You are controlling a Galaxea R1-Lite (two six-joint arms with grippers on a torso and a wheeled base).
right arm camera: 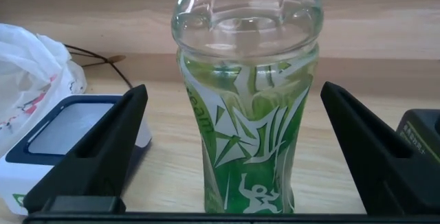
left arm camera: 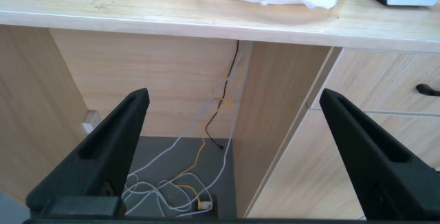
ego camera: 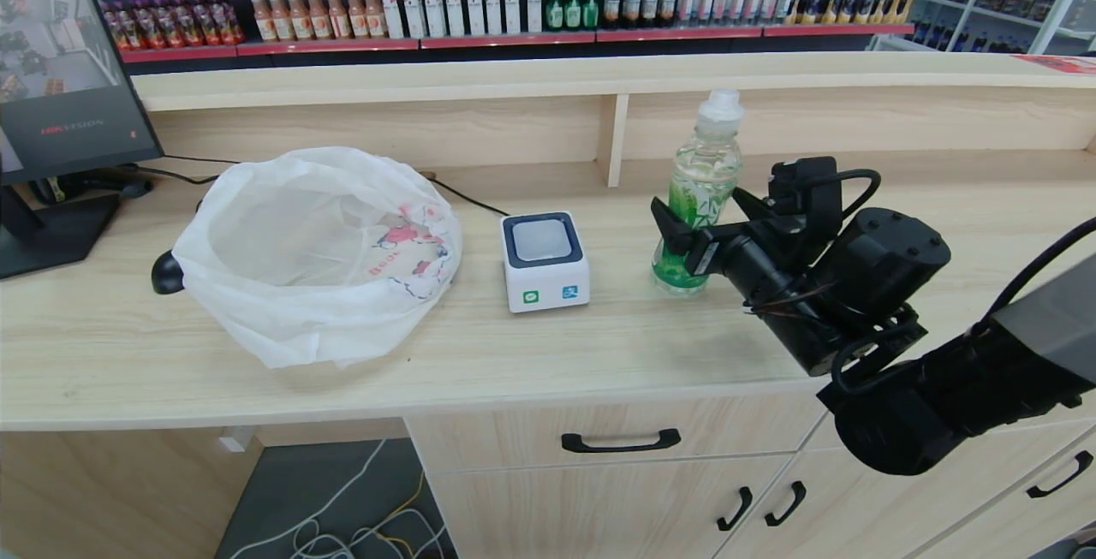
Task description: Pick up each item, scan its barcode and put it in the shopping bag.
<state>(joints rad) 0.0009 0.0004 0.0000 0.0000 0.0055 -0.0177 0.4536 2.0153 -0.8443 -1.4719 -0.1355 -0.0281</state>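
- On the wooden counter (ego camera: 599,345) three task things are counted: one bottle (ego camera: 702,182), one shopping bag (ego camera: 317,251) and one scanner (ego camera: 545,261).
- One bottle (right arm camera: 247,80) is stood upright near the counter's right part, well apart from the bag; it is of clear plastic, with a white cap and a green label.
- One white shopping bag (right arm camera: 31,80) is set left of the scanner with its mouth opened upward; its white inner wall and some red print are seen through the mouth.
- One white, box-shaped scanner (right arm camera: 69,141) is placed between bag and bottle, its window turned upward.
- Two grippers are counted.
- Around the bottle's lower half the right gripper (right arm camera: 230,148) is held wide open; a finger is seen on each side with a gap to the plastic, so nothing is gripped.
- Below the counter's front edge the left gripper (left arm camera: 234,148) is spread wide with nothing between its fingers, and white and yellow cables (left arm camera: 179,183) are seen on the floor beyond it.
- Four black handles (ego camera: 621,441) are counted on the drawer fronts.
- One monitor (ego camera: 60,54) and one black mouse (ego camera: 165,275) are found at the counter's left end.
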